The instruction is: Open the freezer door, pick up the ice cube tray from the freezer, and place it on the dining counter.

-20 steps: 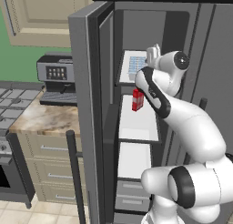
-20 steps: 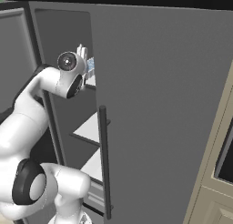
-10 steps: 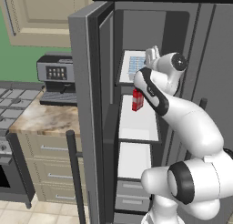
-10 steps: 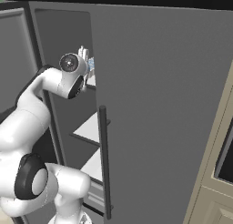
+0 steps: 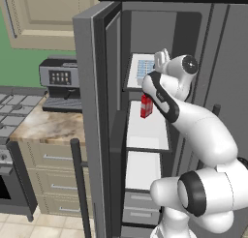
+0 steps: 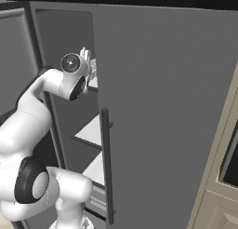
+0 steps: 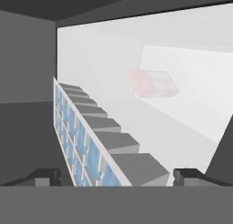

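The freezer door stands open; the ice cube tray lies on the top white shelf. The gripper is spread wide, empty, straddling the tray's near end. A coffee machine sits at 9 o'clock.

Nothing here that I can read. The coffee machine has a dark front panel with a few pale specks on it, far too small to make out as letters or numbers, and the red carton on the shelf shows a plain face with no lettering I can tell. The ice cube tray right in front of me is bare blue cells with whitish edges, no mark on it, and the freezer door carries no label on the side I see.
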Controlling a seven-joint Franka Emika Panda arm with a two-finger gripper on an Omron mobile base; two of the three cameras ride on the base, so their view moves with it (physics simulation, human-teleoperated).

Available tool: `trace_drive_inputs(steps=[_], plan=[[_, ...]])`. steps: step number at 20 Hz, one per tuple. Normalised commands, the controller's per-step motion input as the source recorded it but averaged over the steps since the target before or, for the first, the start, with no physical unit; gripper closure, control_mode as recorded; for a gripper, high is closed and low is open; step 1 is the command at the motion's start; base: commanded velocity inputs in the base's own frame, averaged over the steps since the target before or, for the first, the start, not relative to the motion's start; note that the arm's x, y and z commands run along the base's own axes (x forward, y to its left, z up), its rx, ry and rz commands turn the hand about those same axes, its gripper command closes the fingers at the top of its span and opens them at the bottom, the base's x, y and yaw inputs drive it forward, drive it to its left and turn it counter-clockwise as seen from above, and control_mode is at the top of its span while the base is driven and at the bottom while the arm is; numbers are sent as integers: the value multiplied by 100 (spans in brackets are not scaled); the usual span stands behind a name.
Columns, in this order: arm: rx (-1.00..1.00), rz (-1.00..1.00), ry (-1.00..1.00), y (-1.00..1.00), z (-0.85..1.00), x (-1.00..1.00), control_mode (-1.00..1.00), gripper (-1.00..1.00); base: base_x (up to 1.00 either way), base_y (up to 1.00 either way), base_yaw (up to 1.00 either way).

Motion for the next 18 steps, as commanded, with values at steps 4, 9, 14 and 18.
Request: trace_drive_inputs(steps=[4,9,14,18], plan=[[0,0,0,0,0,0,-100,-100,0,0,0],[0,0,0,0,0,0,-100,-100,0,0,0],[0,-1,0,0,0,3,-100,-100,0,0,0],[0,0,0,0,0,0,-100,100,0,0,0]])
